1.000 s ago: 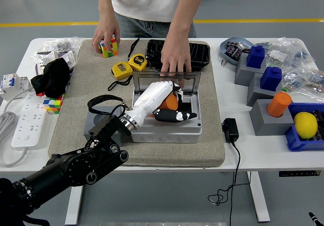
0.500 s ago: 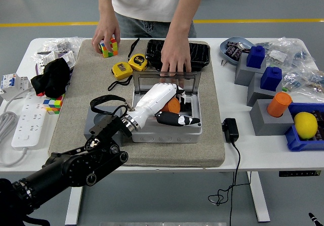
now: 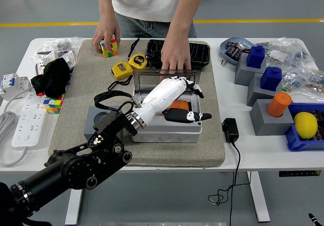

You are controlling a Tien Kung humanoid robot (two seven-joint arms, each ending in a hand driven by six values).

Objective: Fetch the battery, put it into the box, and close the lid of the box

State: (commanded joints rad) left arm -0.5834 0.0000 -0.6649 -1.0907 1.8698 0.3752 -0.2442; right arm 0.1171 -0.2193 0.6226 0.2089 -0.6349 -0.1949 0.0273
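The grey box (image 3: 167, 133) sits on the tan mat. Its clear lid (image 3: 152, 78) stands up at the back, and a person's hand (image 3: 175, 63) rests on the lid's top edge. An orange battery (image 3: 179, 105) lies inside the box. My left hand (image 3: 198, 103), white with black fingers, reaches over the box's right half, just above the battery. Its fingers are spread, the thumb (image 3: 188, 116) is out over the box's right wall, and it holds nothing. Only a dark tip of my right hand (image 3: 314, 218) shows at the lower right corner.
The person's other hand (image 3: 104, 34) holds a colour cube (image 3: 108, 47) at the mat's far left. Two yellow tape measures (image 3: 129, 65) and a black tray (image 3: 198, 53) lie behind the box. A charger (image 3: 230, 130) lies right of the mat, and grey and blue blocks (image 3: 263, 79) stand further right.
My left hand has slid right and risen slightly over the box, and its fingers have spread away from the orange battery, which now lies in the box. The person's hands stay put.
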